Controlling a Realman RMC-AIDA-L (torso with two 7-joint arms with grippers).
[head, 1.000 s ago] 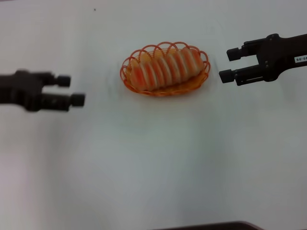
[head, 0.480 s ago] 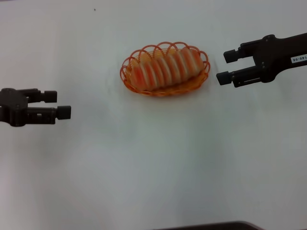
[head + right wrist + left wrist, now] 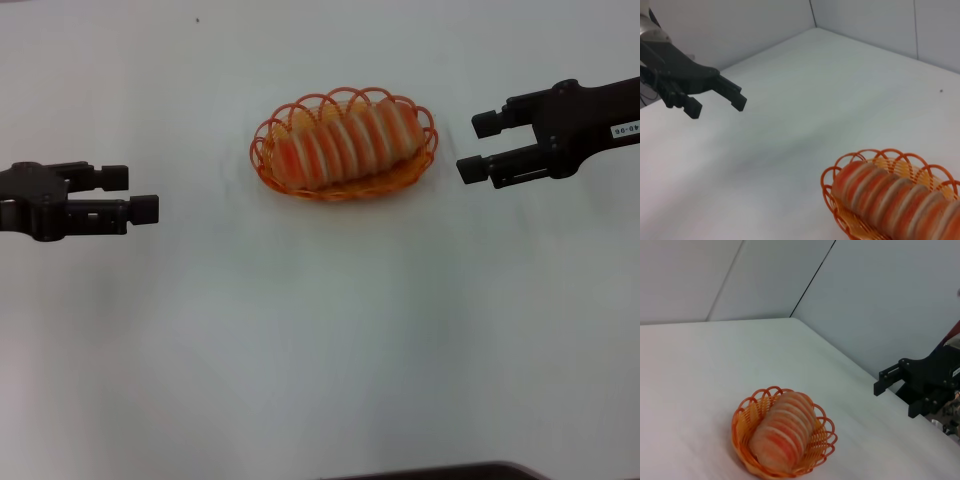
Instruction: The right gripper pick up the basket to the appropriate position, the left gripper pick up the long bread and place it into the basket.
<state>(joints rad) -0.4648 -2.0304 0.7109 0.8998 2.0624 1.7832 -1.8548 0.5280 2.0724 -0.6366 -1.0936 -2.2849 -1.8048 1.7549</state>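
At the lower edge of the head view a dark curved shape (image 3: pixel 430 472) is cut off by the frame, and you cannot make out what it is. Above it the white bench (image 3: pixel 320 340) fills the picture. Just above centre sits the basket (image 3: pixel 262 150), an oval of looped orange wire with a scalloped rim, and the long bread (image 3: pixel 345 142) lies inside it, ribbed crosswise in orange and cream, tilted up toward the right. At the left edge you see the left gripper (image 3: pixel 135 193), its fingers parted with nothing between them, well apart from the basket; its arm is cut off by the frame. At the upper right the right gripper (image 3: pixel 478 146) points at the basket from nearby without touching it, fingers spread and empty, a small white label on its arm.

From the left wrist view, you get the basket (image 3: pixel 742 427) at lower centre with its near rim clipped by the frame, the long bread (image 3: pixel 785 432) resting in it. The right gripper (image 3: pixel 897 392) shows at the right edge, partly cut off. Pale walls meet in a dark seam behind the bench (image 3: pixel 705 370).

From the right wrist view, the basket (image 3: pixel 832 187) and long bread (image 3: pixel 890 200) sit in the lower right corner, both cut off. The left gripper (image 3: pixel 717 103) hangs at upper left, fingers apart, over the bench (image 3: pixel 790 130).
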